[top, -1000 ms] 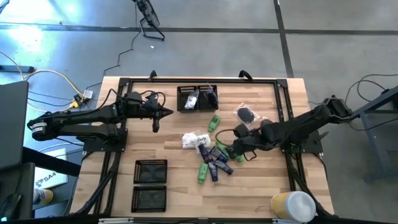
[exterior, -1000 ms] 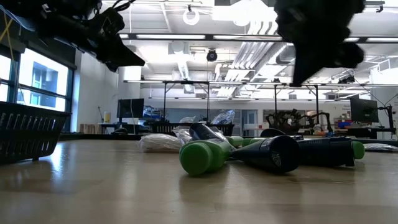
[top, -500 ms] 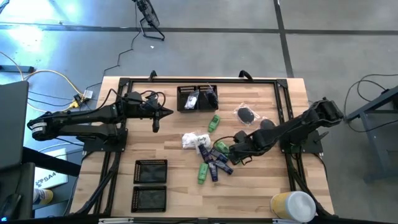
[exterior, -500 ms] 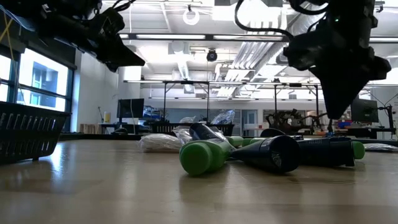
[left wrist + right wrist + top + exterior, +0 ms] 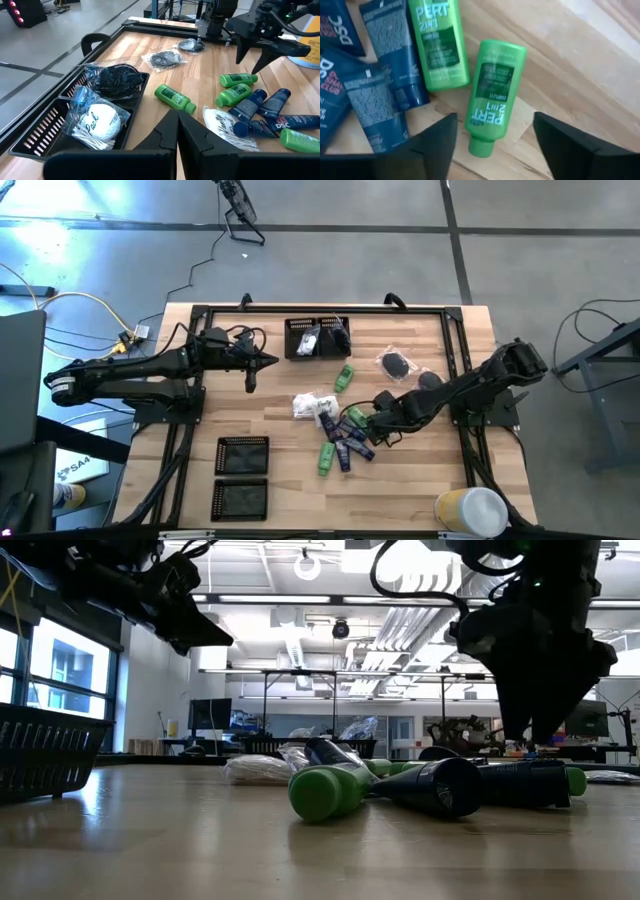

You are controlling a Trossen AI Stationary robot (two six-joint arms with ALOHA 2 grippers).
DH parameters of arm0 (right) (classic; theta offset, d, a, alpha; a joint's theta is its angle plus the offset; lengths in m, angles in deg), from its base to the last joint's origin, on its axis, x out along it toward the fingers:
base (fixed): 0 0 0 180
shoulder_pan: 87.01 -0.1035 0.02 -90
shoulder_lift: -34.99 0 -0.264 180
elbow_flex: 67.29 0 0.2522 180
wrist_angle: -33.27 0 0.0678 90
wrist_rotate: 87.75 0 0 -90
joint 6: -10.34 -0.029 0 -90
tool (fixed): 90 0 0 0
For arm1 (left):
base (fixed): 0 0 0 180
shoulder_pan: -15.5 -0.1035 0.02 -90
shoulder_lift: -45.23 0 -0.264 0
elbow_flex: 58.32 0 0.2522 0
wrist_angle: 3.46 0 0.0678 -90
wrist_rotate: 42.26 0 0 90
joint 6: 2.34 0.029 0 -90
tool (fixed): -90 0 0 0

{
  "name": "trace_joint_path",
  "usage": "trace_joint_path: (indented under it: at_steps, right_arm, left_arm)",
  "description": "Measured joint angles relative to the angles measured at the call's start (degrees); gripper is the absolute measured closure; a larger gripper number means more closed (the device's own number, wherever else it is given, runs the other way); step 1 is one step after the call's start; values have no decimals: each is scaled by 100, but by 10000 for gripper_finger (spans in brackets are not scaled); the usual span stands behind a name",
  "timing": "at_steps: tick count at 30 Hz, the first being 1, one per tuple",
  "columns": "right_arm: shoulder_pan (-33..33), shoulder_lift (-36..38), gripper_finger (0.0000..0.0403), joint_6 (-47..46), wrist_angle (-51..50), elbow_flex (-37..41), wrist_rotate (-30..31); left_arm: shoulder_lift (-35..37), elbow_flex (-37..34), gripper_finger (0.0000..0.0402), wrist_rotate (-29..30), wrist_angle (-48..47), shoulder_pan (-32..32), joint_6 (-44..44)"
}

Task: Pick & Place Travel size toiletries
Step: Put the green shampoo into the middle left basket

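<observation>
The travel size toiletries lie in a loose pile (image 5: 335,430) at mid-table: green tubes (image 5: 492,95), navy tubes (image 5: 385,75) and white packets (image 5: 225,127). Two dark round pieces in clear bags (image 5: 397,364) lie flat farther back. My right gripper (image 5: 492,150) hovers open over the pile's right side, pointing down. Its fingers stand on either side of one green tube's cap end without touching it. It also shows in the left wrist view as my right gripper (image 5: 248,64). My left gripper (image 5: 177,117) is shut on nothing, held above the table's left part (image 5: 272,361).
A black mesh tray (image 5: 318,338) at the far edge holds bagged items. Two more black mesh trays (image 5: 243,455) sit near the front left. A yellow-and-white round thing (image 5: 470,510) stands on the table's front right corner. Bare wood lies between the pile and the left trays.
My right gripper has come down toward the green tubes at the pile's right side and shifted slightly toward the table's right. It has tipped from slanting to nearly straight down, and its fingers have opened. The toiletries have not moved.
</observation>
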Motion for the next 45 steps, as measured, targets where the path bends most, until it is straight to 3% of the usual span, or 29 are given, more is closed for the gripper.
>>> trace_joint_path:
  at_steps: [6,13,21,31,45]
  right_arm:
    - [13,0,105,-26,4,0,-161]
    - [13,0,109,-72,71,40,-4]
    - [13,0,109,-147,1059,675,94]
    - [13,-2,110,-214,1345,1068,162]
    - [13,-2,110,731,1338,1073,184]
  left_arm:
    - [0,0,401,0,0,0,0]
    - [0,0,401,0,-2,0,-2]
    - [0,0,401,2,-4,0,-2]
    - [0,0,401,2,-4,0,-2]
    - [-2,0,401,7,-4,0,0]
